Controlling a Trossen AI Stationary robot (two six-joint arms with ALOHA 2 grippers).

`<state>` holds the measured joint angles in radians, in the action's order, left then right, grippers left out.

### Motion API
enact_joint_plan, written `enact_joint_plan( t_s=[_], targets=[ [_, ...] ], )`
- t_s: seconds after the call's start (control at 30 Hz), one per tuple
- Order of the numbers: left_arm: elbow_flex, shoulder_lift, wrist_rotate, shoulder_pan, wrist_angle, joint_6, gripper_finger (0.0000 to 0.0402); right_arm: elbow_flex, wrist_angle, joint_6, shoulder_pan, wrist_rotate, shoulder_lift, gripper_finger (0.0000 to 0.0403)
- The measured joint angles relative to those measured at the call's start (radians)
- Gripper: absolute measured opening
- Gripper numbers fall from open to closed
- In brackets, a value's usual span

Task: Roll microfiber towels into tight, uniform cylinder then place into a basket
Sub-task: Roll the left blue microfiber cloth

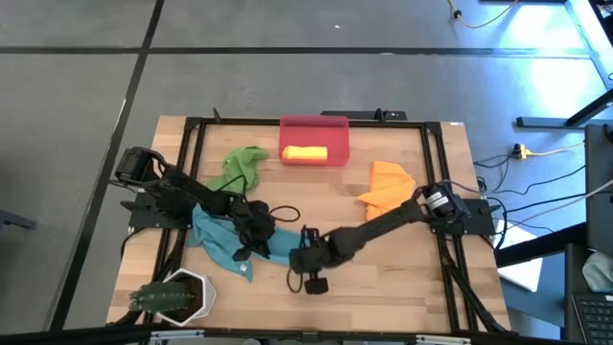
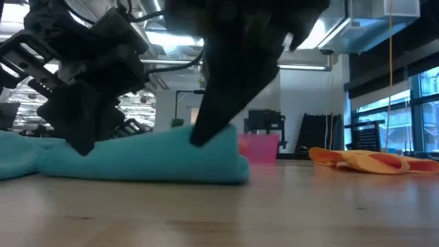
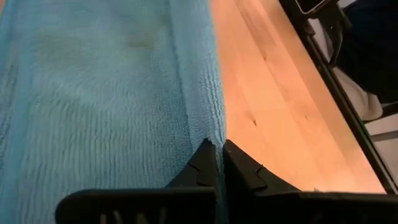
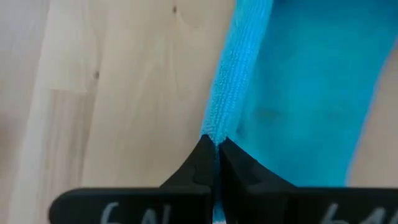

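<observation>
Low on teal towel (image 1: pixel 230 241): both tools (image 1: pixel 257 238)

The small red-pink plastic basket (image 1: pixel 314 141) sits at the wooden surface's (image 1: pixel 383 278) far edge, a rolled yellow microfiber towel (image 1: pixel 305 152) inside; the crumpled green towel (image 1: pixel 239 165) lies left of it, the orange towel (image 1: pixel 387 185) right; the teal-blue towel (image 1: pixel 218 241) lies nearer, beside the white hexagonal plant pot (image 1: pixel 178 295).
</observation>
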<state>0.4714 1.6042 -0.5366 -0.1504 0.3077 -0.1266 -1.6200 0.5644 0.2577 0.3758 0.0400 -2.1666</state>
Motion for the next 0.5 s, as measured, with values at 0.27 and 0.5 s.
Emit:
enact_joint_plan(
  t_s=[0.27,0.5],
  targets=[
    [-0.001,-0.008,0.014,0.003,-0.012,0.0,0.0,0.162,-0.214,0.047,-0.06,-0.115,0.008,0.0006],
    [-0.001,-0.008,-0.003,0.013,-0.026,0.007,0.0,0.291,-0.382,0.088,-0.069,-0.137,0.093,0.0006]
  ],
)
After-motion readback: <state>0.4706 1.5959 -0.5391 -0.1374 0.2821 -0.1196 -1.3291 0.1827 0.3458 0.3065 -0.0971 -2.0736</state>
